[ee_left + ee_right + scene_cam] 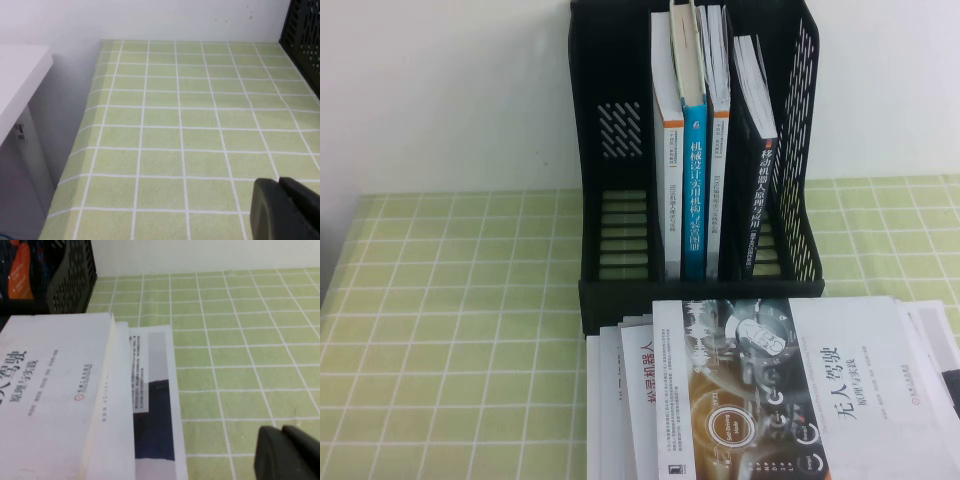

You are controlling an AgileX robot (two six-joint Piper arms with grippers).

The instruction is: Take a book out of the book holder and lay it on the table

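Upper right in the high view, the book (757,190) leaned loose in the book holder (610,150); the right gripper (280,452), pressed together, and the left gripper (277,207), state unclear, risked toppling neighbours.

book holder (610,150): black plastic, perforated | table (450,330): matt green checked cloth | book (760,200): black paper cover

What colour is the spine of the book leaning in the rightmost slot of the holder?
Black with white lettering; the book in the book holder shows best in the high view.
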